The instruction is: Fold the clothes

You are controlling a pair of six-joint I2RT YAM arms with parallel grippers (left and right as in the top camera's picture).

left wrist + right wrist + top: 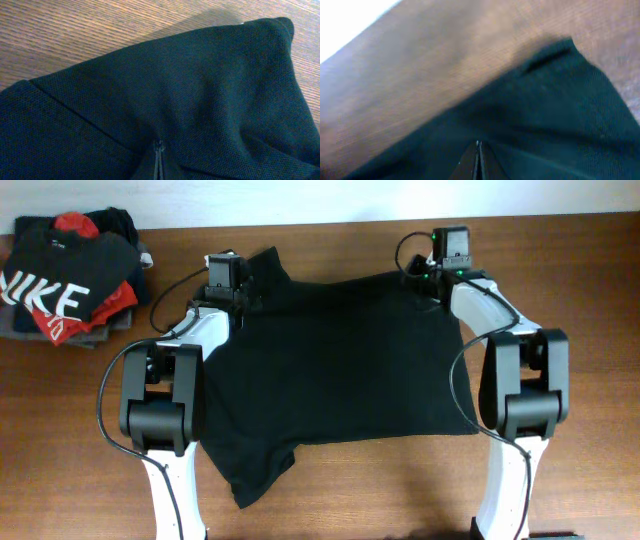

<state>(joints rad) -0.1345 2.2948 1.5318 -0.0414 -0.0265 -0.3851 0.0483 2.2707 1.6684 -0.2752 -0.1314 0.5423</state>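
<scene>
Two corner pinches held the T-shirt (340, 360), first fold yet to start.
It lay spread flat mid-table (330, 500); the left gripper (159, 149) was clamped on fabric at its 11 o'clock corner, the right gripper (478, 147) at 1 o'clock. The next move likely called for letting go of both corners, then re-gripping the one at 1 o'clock.
</scene>
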